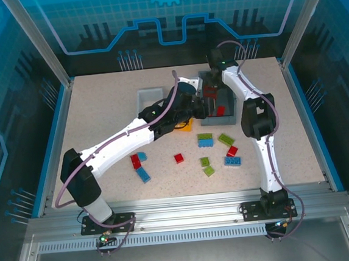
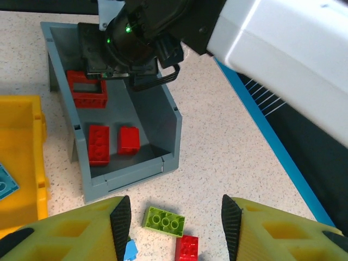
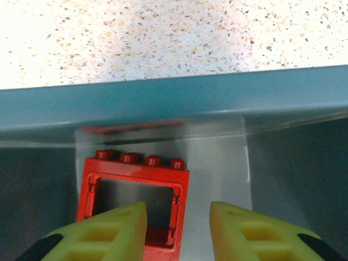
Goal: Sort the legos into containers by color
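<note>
**Red frame in the grey bin, lime brick waiting**

Yellow fingers (image 2: 81, 231) of the left claw (image 2: 175, 228) stand wide apart with nothing between them. They hang high up by the grey bin's left side; a lime brick (image 2: 163, 221) lies on the bench (image 2: 228, 163) nearer the front, with a red brick (image 2: 186, 250) just beside it. Beyond the bricks sits the grey bin (image 2: 173, 130), toward the far edge of the bench and right of its middle. It holds two red blocks (image 2: 98, 144) and a red frame brick (image 3: 136, 179). The right claw (image 3: 178, 217) hovers inside that bin, open. The frame lies below and partly between its fingers, not pinched as far as I can tell. A yellow bin (image 2: 22, 152) stands beside the grey one, toward the bench's middle, with a blue piece in it. More loose legos (image 1: 205, 161) lie scattered mid-bench toward the near edge.

The drop looks done, so the right claw should rise straight up with its jaws apart, so it snags neither the frame nor the bin wall. The left claw should centre on the lime brick and close across its short width, clear of the red brick.
</note>
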Robot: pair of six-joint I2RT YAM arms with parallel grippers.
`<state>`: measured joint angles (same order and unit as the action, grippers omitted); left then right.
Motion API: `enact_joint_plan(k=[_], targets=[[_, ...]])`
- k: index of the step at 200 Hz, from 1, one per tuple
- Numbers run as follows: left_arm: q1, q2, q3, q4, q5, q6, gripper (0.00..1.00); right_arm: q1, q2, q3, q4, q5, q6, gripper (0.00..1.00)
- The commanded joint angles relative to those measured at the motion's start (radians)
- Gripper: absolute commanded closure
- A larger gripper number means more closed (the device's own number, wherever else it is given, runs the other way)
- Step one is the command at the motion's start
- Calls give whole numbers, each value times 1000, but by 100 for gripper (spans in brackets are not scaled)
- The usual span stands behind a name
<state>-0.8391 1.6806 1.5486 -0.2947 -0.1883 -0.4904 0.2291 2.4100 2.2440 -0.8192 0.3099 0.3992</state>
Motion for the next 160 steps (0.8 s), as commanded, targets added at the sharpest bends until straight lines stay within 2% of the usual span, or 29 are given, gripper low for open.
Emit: enact_joint_plan(k=[1,46,103,134,160], targets=[[-10,-67,-27,-41,-45,-12,49,-4,-169,-27,11,-15,-8,64],[-9,-151,-89,-132,-85,-43,49,31,-447,-188,77,6,-35,64],[-2,-203,-196,-285,-10,20,40,199,-943,-725,179,-78,-42,56],[-2,-176,-248,-296,66,-29,39,322,-1181,-997,103,-112,81,53],[-50,-110,-298,-232,121,-122,38,378,-1365,-1187,-8,-111,242,51]])
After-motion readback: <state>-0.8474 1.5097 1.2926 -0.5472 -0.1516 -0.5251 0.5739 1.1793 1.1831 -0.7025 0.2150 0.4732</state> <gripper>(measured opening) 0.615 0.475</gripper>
